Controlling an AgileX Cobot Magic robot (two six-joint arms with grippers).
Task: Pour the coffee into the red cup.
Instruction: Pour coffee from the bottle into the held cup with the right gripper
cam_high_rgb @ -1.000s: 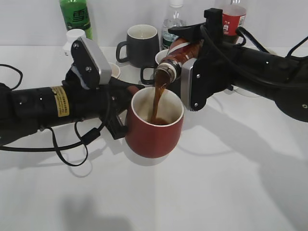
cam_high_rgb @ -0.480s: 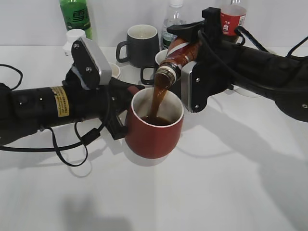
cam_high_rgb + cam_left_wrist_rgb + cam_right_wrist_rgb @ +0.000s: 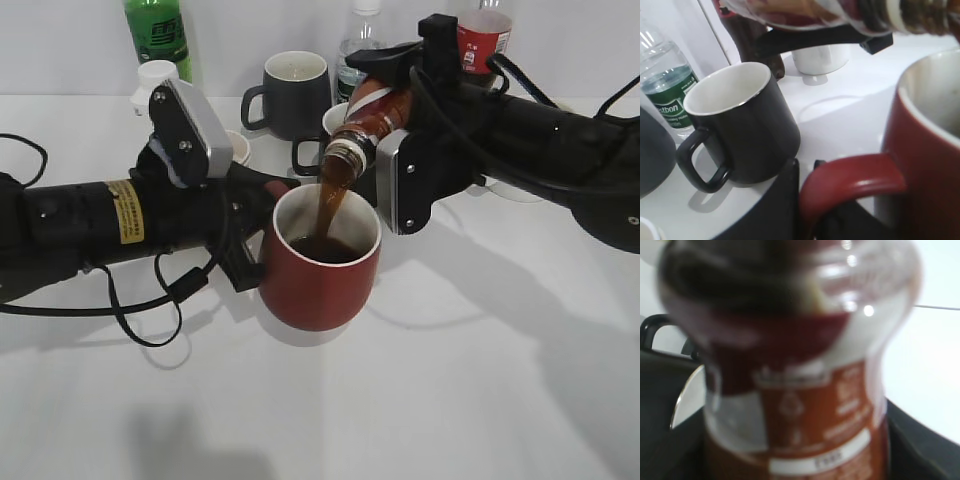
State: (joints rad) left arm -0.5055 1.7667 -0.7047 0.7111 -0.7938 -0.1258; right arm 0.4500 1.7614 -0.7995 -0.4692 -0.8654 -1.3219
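The red cup [image 3: 318,280] is held above the white table at the centre, part full of dark coffee. My left gripper [image 3: 250,235] is shut on its handle [image 3: 850,182]. My right gripper [image 3: 400,165] is shut on the coffee bottle [image 3: 365,125], tilted mouth-down over the cup. A brown stream [image 3: 328,205] runs from the mouth into the cup. The bottle fills the right wrist view [image 3: 800,390], blurred. Its neck shows at the top of the left wrist view [image 3: 880,12].
A black mug [image 3: 740,130] stands just behind the red cup. A grey mug [image 3: 292,92], a green bottle [image 3: 157,35], a clear water bottle [image 3: 360,45], a red-labelled bottle [image 3: 482,40] and a small white item [image 3: 152,80] stand at the back.
The bottle has tipped a little further. The coffee level in the red cup has risen. The left arm and the cup have stayed put.
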